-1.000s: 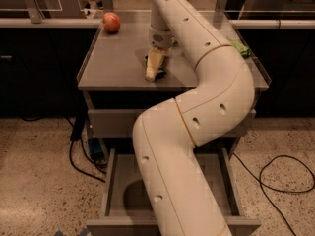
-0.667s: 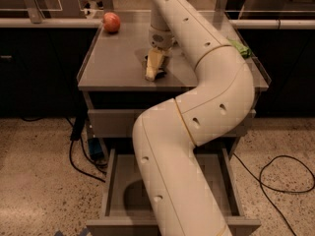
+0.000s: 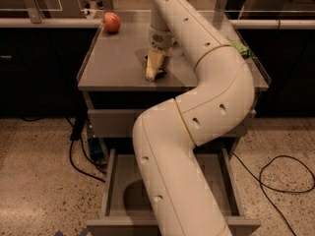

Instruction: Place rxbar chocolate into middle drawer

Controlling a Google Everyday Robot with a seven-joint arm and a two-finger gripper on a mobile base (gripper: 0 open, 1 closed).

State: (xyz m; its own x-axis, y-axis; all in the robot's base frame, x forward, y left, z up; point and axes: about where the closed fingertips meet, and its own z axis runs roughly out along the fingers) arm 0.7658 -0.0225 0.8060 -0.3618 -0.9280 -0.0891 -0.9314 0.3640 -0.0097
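Observation:
My gripper [image 3: 153, 69] points down onto the grey cabinet top [image 3: 113, 63], near the middle of its front edge. A small dark flat thing, the rxbar chocolate [image 3: 161, 73], lies right at the gripper's tip and is mostly hidden behind it. Whether the bar is held cannot be told. Below, one drawer [image 3: 114, 191] is pulled out towards me and open. My own white arm [image 3: 197, 132] crosses in front of it and hides much of its inside.
A red apple [image 3: 111, 22] sits at the back left of the cabinet top. A green bag [image 3: 240, 48] lies at the right edge, partly behind my arm. The drawer above the open one [image 3: 110, 123] is shut. Cables [image 3: 275, 176] trail on the speckled floor on both sides.

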